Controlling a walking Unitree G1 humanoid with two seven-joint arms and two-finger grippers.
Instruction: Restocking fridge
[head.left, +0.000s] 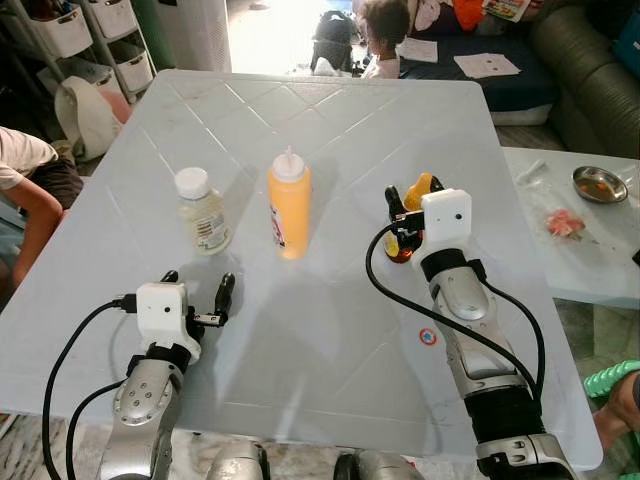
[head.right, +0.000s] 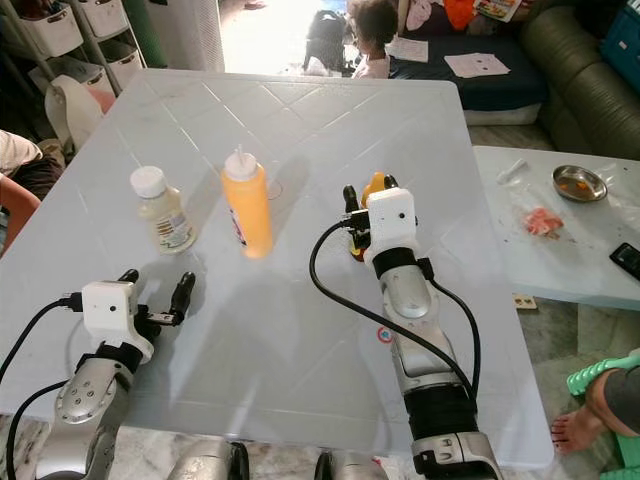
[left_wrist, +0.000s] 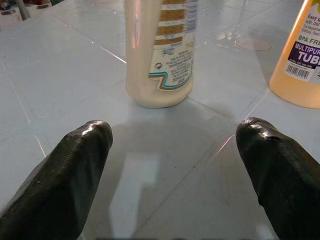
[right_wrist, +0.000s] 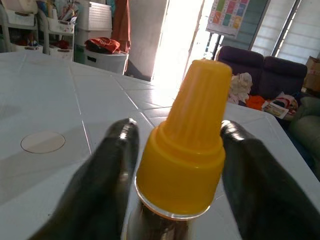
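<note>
Left eye view — table: a pale tiled table (head.left: 330, 120) is seen from above, with three containers standing toward the middle of its surface.
Left eye view — jar: a cream-filled jar (head.left: 203, 211) with a white cap is stood upright, nearer the left edge than the others.
Left eye view — squeeze bottle: an orange squeeze bottle (head.left: 289, 205) with a white nozzle is set just beside the jar, on its right.
Left eye view — small bottle: a dark small bottle (head.left: 412, 225) with a yellow cap is placed toward the right edge, partly hidden by the wrist housing.
Left eye view — left gripper: the left gripper (head.left: 198, 292) is held low over the near-left part of the surface, short of the jar, fingers spread wide with nothing between them.
Right eye view — right gripper: the right gripper (head.right: 364, 205) is placed around the small bottle.
Right eye view — side table: a metal dish (head.right: 578, 183) is seen on a second table beyond the right edge.
Left wrist view — jar: the jar's base is seen ahead of the two parted fingers (left_wrist: 75, 170), apart from them.
Right wrist view — small bottle: the yellow cap (right_wrist: 187, 145) is flanked closely by both fingers (right_wrist: 100, 185); whether they press it cannot be told.
</note>
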